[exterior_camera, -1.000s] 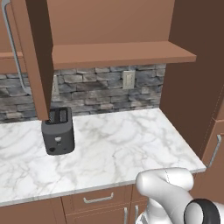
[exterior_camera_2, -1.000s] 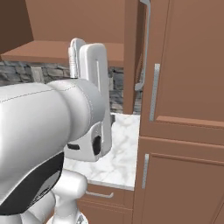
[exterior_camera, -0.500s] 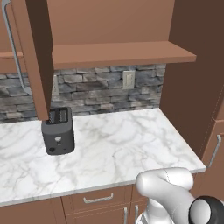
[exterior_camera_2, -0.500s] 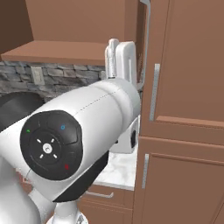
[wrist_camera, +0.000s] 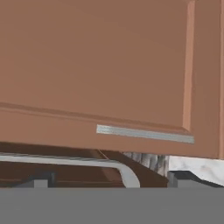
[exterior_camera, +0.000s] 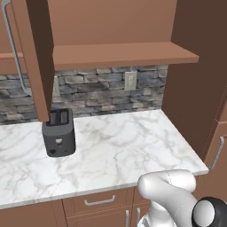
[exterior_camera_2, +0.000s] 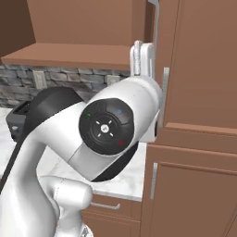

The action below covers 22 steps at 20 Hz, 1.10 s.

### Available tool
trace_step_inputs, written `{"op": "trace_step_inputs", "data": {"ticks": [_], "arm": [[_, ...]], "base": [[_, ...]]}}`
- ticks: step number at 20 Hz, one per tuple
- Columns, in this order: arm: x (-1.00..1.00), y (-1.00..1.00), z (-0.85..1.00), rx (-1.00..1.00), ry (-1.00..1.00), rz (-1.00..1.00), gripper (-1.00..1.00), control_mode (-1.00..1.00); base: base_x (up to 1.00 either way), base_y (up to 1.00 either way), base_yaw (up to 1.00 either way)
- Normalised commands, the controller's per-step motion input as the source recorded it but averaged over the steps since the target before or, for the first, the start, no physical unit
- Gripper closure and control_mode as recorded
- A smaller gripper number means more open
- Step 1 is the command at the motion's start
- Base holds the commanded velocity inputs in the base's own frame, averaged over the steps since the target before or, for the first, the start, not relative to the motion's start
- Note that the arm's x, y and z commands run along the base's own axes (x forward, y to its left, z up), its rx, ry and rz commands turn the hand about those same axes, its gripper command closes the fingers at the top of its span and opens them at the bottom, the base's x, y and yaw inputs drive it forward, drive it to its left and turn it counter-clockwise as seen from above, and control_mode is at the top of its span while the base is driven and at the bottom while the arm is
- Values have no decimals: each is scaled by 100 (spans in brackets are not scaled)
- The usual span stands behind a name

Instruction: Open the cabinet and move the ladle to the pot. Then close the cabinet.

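- Swung further right since prior frame: arm.
- Marble counter, stone backsplash; toaster upright.
- Gripper spread wide, empty, by cabinet handle.
- Cabinet interior visible.

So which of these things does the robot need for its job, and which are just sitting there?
For the job:
- cabinet, doors swung open
- end effector, open, by a door handle

Just sitting there:
- toaster
- wall outlet
- counter
- drawer
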Motion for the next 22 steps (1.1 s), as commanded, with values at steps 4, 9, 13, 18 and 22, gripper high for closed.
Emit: {"op": "trace_step_inputs", "data": {"ticks": [4, 9, 13, 18, 22], "arm": [[13, -11, -3, 5, -2, 9, -100, -100], [5, 0, 0, 2, -5, 10, -100, -100], [0, -3, 2, 0, -11, 12, -100, -100], [0, -1, 0, 3, -1, 8, -100, -100], [4, -2, 7, 6, 0, 6, -100, -100]], "base": [[0, 0, 0], [0, 0, 0], [0, 0, 0], [0, 0, 0], [0, 0, 0]]}}
